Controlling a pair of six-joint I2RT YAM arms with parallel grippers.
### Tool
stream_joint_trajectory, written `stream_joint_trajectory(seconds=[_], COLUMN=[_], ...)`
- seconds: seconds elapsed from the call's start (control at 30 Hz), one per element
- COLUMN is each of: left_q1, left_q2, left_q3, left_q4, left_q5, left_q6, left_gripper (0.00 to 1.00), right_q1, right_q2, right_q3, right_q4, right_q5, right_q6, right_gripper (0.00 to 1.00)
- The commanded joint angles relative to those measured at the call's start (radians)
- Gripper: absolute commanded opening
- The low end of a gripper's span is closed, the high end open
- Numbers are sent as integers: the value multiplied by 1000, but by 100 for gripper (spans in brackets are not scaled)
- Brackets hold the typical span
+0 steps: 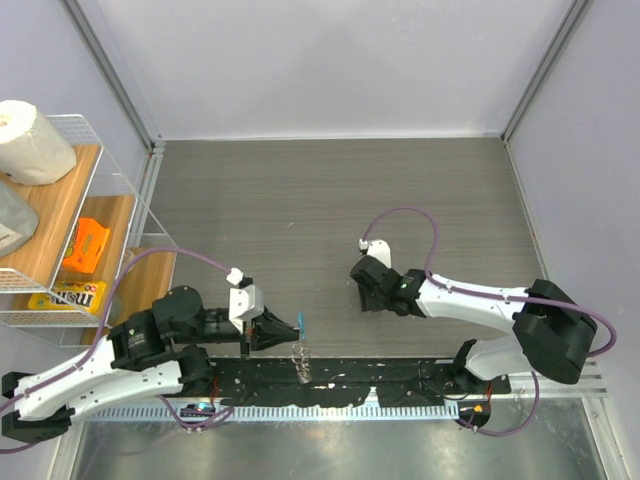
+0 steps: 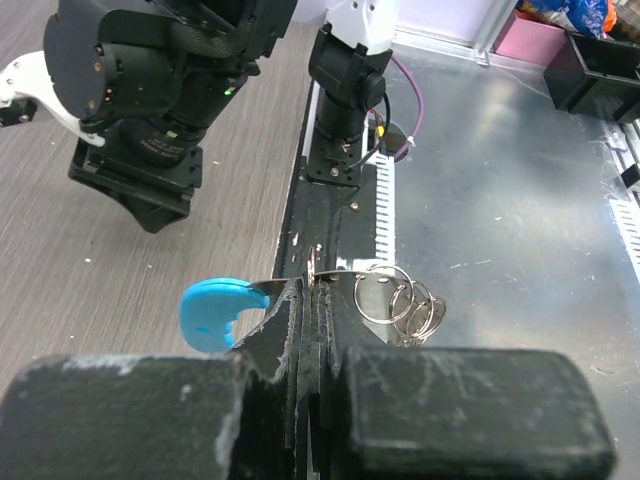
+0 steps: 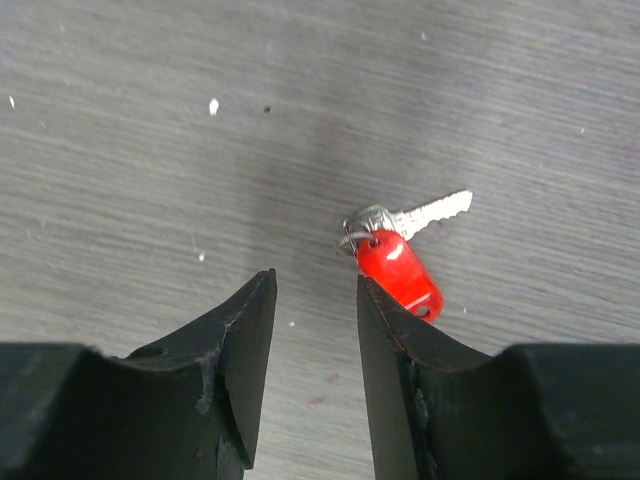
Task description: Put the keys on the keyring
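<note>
Your left arm is held high along the near table edge, wrist turned sideways. The left gripper (image 2: 306,300) is pressed together on the keyring (image 2: 388,298), with the blue tag (image 2: 212,312) out one side of the jaws and the rings out the other. Your right arm reaches in from the right, wrist pitched down. The right gripper (image 3: 315,290) is spread over the table (image 3: 150,120). The red-headed key (image 3: 400,268) lies flat, just beside one fingertip, ungripped

Glossy red plastic key (image 3: 398,272), shiny metal keyring (image 2: 405,300), matt grey woodgrain table (image 1: 300,200).
</note>
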Motion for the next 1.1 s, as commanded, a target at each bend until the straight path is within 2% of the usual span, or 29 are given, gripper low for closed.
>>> stream_joint_trajectory(seconds=[0.0,0.33,1.07], left_q1=[-2,-2,-4], left_q2=[-10,-23,-20], left_q3=[4,1,9], left_q4=[84,78,78], left_q5=[32,32,63], left_q6=[12,13,18], left_gripper=[0,0,0], right_q1=[-1,1,5], right_q2=[32,49,99], right_q3=[56,55,32], right_q4=[63,68,20], right_q5=[113,153,173], right_q6=[86,144,226], right_gripper=[43,34,33])
